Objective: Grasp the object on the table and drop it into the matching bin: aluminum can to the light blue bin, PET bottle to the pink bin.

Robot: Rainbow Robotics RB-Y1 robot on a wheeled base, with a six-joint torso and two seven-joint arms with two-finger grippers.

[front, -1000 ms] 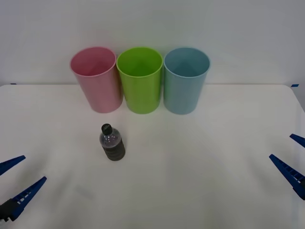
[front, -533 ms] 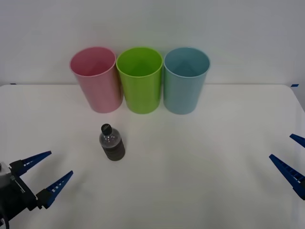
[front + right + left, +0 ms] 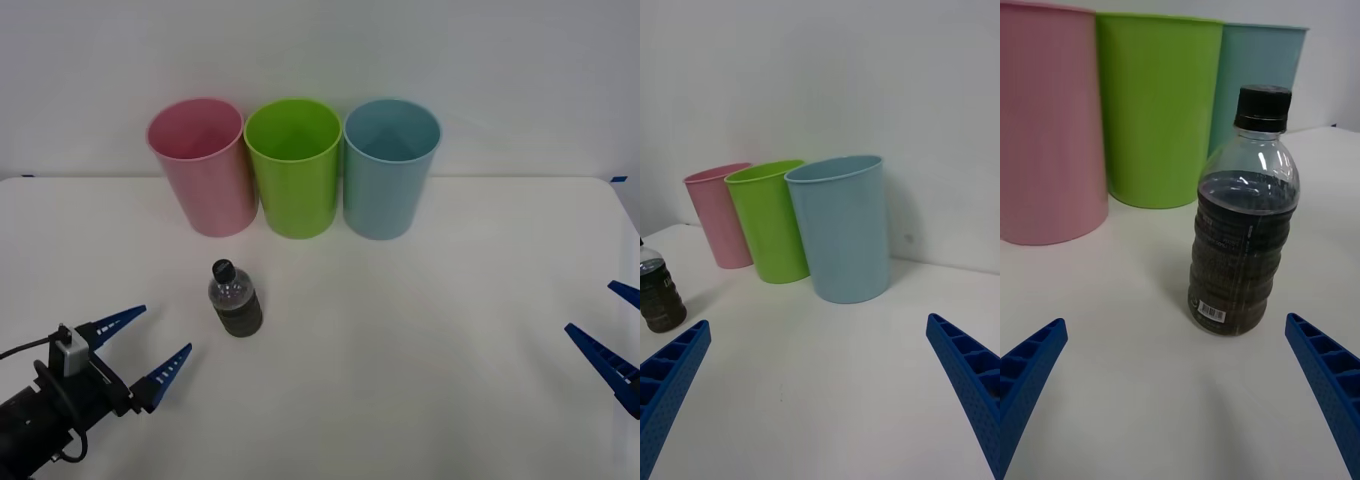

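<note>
Our left hand (image 3: 140,342), fingers apart, has advanced toward the PET bottle (image 3: 235,300), upright on the tabletop (image 3: 420,330) at its 1 o'clock; grasp comes next. Right hand (image 3: 610,335) waits, fingers apart.

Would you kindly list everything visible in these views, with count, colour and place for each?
PET bottle: one, clear with black cap and dark olive-brown label, upright on the table's left half, in front of the bins
pink bin: one, pink, leftmost of the back row
lime green bin: one, lime green, middle of the row
light blue bin: one, light blue, rightmost of the row
table: one, white, under everything
wall: one, white, behind the bins
left gripper: one, blue ribbed jaws open, low at the front left, pointed at the bottle, apart from it
right gripper: one, blue ribbed jaws open, at the table's right edge
</note>
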